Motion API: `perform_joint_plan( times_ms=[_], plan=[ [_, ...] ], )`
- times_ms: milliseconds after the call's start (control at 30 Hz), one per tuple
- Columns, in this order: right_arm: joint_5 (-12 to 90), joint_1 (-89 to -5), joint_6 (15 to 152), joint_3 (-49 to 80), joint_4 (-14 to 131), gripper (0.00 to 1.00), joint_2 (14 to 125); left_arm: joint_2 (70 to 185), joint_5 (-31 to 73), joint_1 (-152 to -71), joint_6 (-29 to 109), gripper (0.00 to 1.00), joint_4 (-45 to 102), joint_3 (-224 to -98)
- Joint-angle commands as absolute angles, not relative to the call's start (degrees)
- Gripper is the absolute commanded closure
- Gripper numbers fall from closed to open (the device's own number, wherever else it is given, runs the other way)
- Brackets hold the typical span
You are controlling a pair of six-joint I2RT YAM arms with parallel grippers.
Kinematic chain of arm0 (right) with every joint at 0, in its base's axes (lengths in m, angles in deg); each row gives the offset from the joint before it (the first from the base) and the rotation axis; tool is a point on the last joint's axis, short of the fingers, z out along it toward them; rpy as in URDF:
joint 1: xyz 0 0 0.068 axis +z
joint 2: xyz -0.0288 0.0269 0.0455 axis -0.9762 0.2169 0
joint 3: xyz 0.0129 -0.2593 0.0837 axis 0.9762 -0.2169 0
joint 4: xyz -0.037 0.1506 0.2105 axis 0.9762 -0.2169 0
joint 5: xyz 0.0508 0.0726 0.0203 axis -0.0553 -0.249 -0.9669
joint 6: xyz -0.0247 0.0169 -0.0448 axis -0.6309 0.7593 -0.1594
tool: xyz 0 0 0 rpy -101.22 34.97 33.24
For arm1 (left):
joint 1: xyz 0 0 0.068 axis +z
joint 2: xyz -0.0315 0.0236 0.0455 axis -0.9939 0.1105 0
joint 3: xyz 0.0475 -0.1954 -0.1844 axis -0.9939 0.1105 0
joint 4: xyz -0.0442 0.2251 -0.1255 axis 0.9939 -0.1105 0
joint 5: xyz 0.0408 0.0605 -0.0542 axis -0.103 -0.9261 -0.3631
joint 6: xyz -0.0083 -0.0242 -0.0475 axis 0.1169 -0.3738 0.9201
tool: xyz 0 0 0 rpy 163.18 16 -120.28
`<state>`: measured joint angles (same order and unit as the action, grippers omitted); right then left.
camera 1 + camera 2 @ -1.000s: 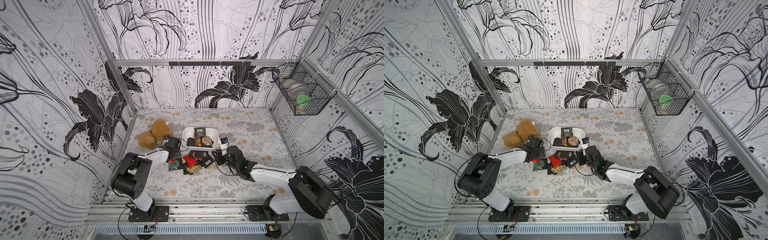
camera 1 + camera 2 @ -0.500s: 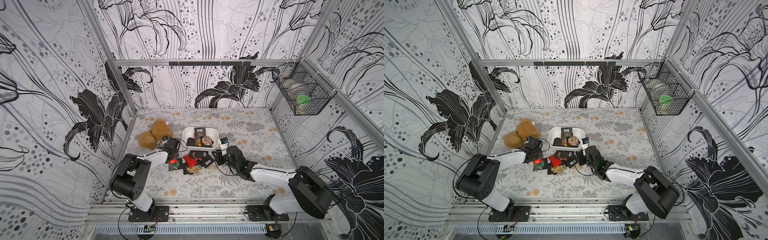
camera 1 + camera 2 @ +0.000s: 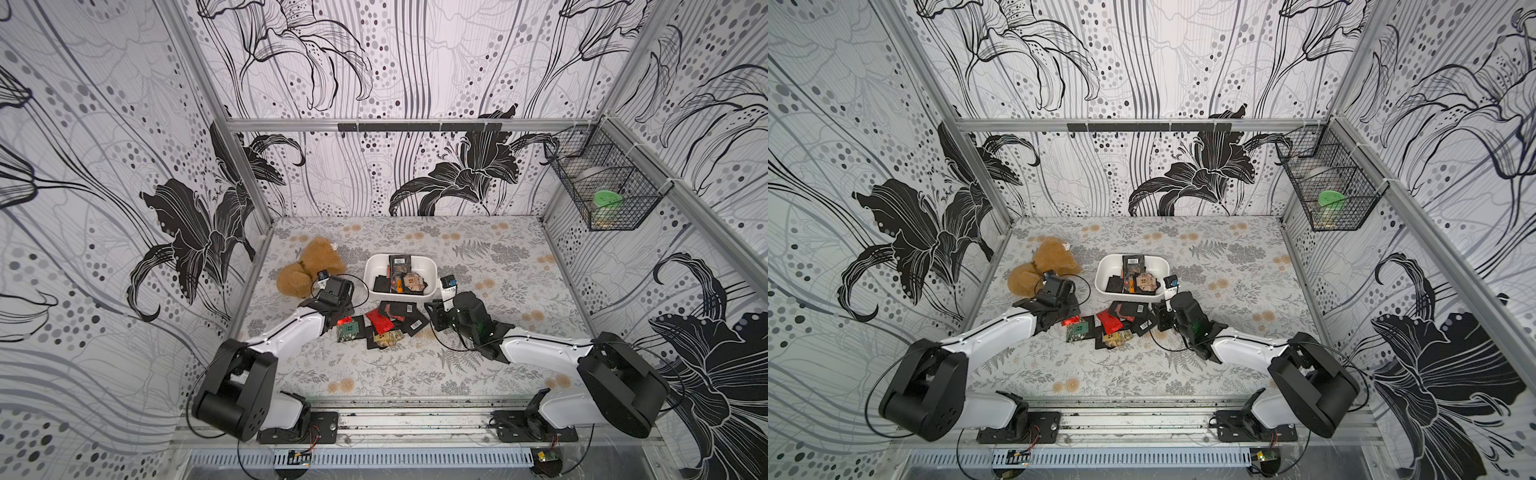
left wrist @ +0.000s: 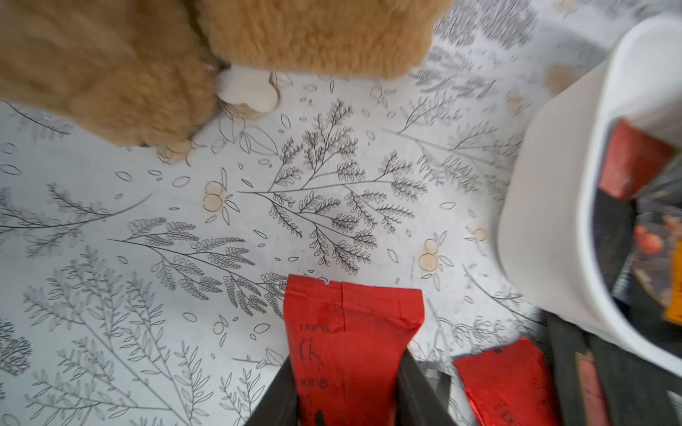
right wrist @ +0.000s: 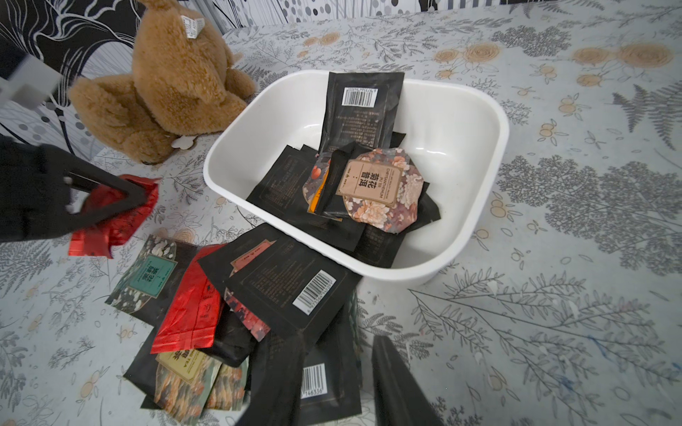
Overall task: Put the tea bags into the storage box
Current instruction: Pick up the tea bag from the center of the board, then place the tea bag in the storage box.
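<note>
A red tea bag (image 4: 343, 332) is pinched between the two black fingers of the left hand (image 4: 347, 394), with its crimped end sticking out past the fingertips. The right wrist view shows the same bag crumpled in that grip, low over the table (image 3: 457, 365). I cannot tell whether it touches the surface.

Just to the right of this hand lies a heap of loose tea bags (image 3: 390, 322), overlapping one another. Most are black and some show barcodes; one is shiny red, one green-labelled and one yellow-labelled.

Farther out from the left hand and to its right stands the storage box (image 3: 432, 268), white and upright on the table. The far edge of the heap reaches its near wall. Several bags already lie inside, among them a black tea bag (image 5: 363, 107) propped against the far wall and a floral tea bag (image 5: 380, 188) with a tan label. Ahead of the left hand and slightly to its left sits a brown plush toy (image 3: 307, 266).

The right hand (image 5: 336, 354) hangs low at the other side of the heap, with the bags to its left. Its fingers stand apart with nothing clamped between them, and one finger is over a black barcoded bag. The storage box is just ahead of this hand, slightly to its left.
</note>
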<state>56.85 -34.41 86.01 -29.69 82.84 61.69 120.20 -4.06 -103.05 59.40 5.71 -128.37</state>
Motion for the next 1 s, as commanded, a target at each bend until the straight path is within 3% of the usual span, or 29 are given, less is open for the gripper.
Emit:
perform_joint_plan(
  times_ms=[0,167,300,567,800,967],
  plan=[
    [58.17,-34.21,85.08,-28.6,82.42,0.64,60.52,112.09,-4.53,-102.98,61.2,0.64,5.47,-127.59],
    [59.35,-34.23,85.22,-28.9,82.81,0.64,60.28,103.28,0.86,-103.22,63.06,0.64,9.28,-128.66],
    [60.44,-34.23,85.04,-29.12,83.04,0.64,59.89,105.82,1.87,-106.44,64.24,0.65,10.41,-134.05],
    [61.67,-34.23,84.65,-29.73,83.34,0.64,58.59,127.53,-2.55,-119.55,63.02,0.65,14.32,-151.74],
    [62.29,-34.19,84.2,-30.36,83.28,0.64,57.14,146.19,-4.87,-119.9,62.54,0.69,8.71,-167.21],
    [62.05,-34.18,83.96,-30.37,83.06,0.64,56.56,152.25,-3.66,-119.77,62.07,0.63,4.95,-172.29]
  ],
)
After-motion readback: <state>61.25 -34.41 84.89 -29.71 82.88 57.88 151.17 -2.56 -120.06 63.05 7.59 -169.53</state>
